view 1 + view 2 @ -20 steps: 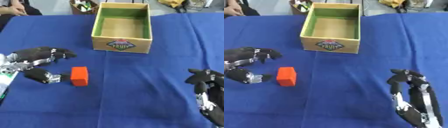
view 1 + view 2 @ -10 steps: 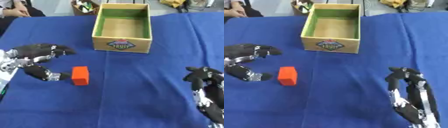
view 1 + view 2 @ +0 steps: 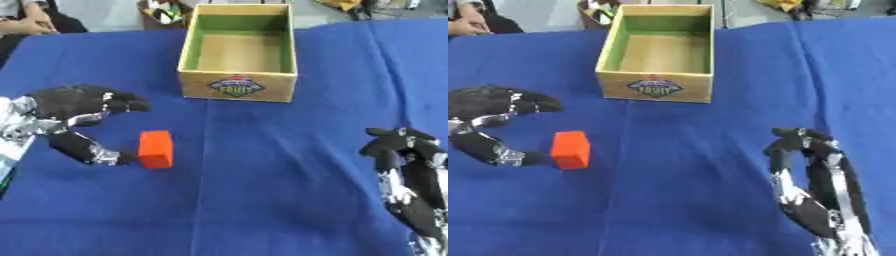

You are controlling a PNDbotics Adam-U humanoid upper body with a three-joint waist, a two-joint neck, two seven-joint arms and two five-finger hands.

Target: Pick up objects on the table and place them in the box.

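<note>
In the left eye view, an orange block (image 3: 156,148) stands on the blue tablecloth (image 3: 262,190), near the table's left side and well short of the wooden box (image 3: 237,50), which sits open at the far middle. The left hand (image 3: 74,107) lies just to the left of the block, spread wide: its fingers (image 3: 122,102) arch above and behind the block, while the thumb (image 3: 83,148) reaches along the cloth, its tip just beside the block's lower left edge. Nothing is held. The right hand (image 3: 409,170) hovers at the lower right, fingers up and relaxed, well apart from the block.

In the right eye view, the same block (image 3: 570,149) sits between the open left hand (image 3: 487,107) and the middle of the cloth. The box (image 3: 658,52) shows a bare floor inside green walls. The right hand (image 3: 815,185) hovers open at the lower right, holding nothing.
</note>
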